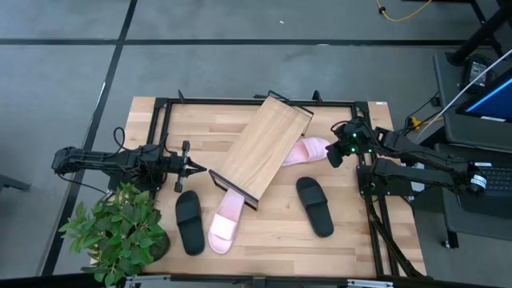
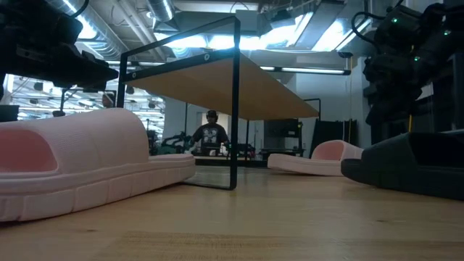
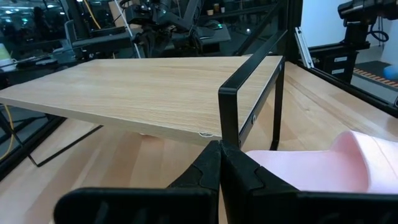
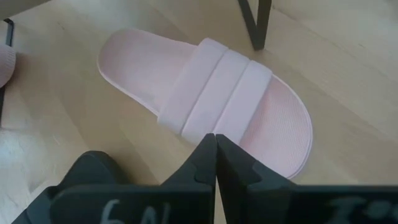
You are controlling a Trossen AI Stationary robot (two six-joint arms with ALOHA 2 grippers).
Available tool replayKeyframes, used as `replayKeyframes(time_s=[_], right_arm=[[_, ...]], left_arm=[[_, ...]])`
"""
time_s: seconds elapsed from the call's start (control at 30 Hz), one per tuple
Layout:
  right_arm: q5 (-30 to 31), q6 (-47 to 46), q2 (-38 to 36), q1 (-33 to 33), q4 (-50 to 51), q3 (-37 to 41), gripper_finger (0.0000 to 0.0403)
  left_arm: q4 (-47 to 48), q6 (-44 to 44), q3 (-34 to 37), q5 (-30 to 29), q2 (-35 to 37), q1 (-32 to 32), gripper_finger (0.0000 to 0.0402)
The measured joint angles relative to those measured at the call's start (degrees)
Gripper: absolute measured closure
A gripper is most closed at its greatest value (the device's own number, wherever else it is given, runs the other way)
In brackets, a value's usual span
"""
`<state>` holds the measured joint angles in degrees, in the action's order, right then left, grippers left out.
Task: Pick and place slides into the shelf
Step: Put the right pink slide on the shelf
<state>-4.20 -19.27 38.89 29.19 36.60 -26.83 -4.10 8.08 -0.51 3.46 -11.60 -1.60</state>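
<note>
right gripper (image 4: 215, 149), fingers closed and empty, hovers over the pale pink wide-strap slide (image 4: 211, 102) beside the slanted light-wood shelf (image 1: 264, 148); it should open before descending. left gripper (image 1: 190, 168) closed.

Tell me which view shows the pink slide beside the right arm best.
The right wrist view: that pink slide fills it, strap and footbed unobstructed. The high view shows it small, partly under the shelf. The low view shows only its side. The left wrist view misses it.
</note>
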Motion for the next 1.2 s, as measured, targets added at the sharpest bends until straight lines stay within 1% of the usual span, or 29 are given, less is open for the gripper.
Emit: replayKeyframes(time_s=[0.17, 0.27, 0.33, 0.43, 0.57, 0.73, 0.83, 1.03, 1.2], right_arm=[[-0.08, -0.43, 0.00, 0.00, 0.04, 0.00, 0.0393], [-0.13, -4.60, 0.11, 0.00, 0.19, 0.00, 0.0393], [-0.27, -5.69, 0.32, 0.00, 0.64, 0.00, 0.0388], [-0.36, -7.47, 1.07, 0.00, 1.22, 0.00, 0.0371], [-0.34, -9.01, 2.84, 0.00, 1.01, -0.02, 0.0336], [-0.36, -9.01, 5.20, 0.00, -1.54, -0.02, 0.0291], [-0.43, -9.48, 6.81, 0.00, -3.33, -0.09, 0.0271], [-0.40, -10.70, 11.11, 0.00, -3.79, -0.09, 0.0252], [-0.38, -10.61, 14.20, 0.00, -7.24, -0.09, 0.0243]], left_arm=[[0.00, 0.00, 0.00, 0.00, -0.01, -0.01, 0.0401], [0.00, 0.00, 0.00, 0.00, -0.02, -0.01, 0.0401], [0.00, 0.00, 0.00, 0.00, 0.00, -0.01, 0.0401], [0.00, 0.00, 0.00, 0.00, 0.00, -0.01, 0.0401], [0.00, 0.00, 0.00, 0.00, -0.02, -0.01, 0.0401], [0.00, 0.02, 0.00, 0.00, 0.00, 0.01, 0.0401], [0.00, 0.02, 0.00, 0.00, 0.00, -0.01, 0.0401], [0.00, 0.02, 0.00, 0.00, -0.02, 0.01, 0.0401], [0.00, 0.02, 0.00, 0.00, -0.01, 0.02, 0.0401]])
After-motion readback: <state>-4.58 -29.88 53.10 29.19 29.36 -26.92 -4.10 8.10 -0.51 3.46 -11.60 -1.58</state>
